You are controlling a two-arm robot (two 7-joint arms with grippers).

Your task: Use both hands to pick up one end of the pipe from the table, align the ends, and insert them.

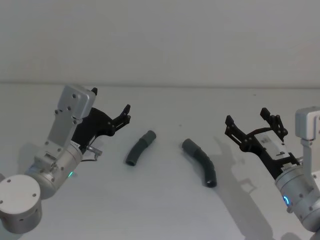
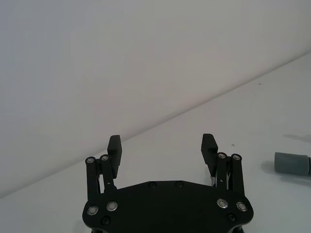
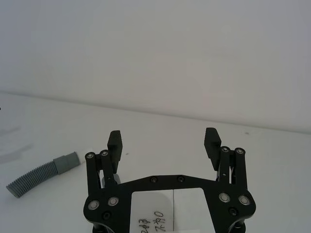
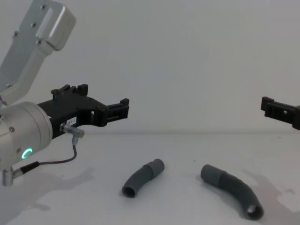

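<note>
Mid-frame in the head view, two curved dark-grey ribbed hose pieces lie on the white matte table (image 1: 165,210): left piece (image 1: 140,148) beside the black left gripper (image 2: 163,145), right piece (image 1: 200,161) near the black right gripper (image 1: 247,117). Both grippers' fingers are spread wide.

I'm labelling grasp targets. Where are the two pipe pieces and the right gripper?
Left pipe piece (image 1: 139,149): head view, middle of its length.
Right pipe piece (image 1: 204,161): head view, middle of its bend.
Right gripper (image 1: 246,116): head view, midway between its open fingertips.
</note>
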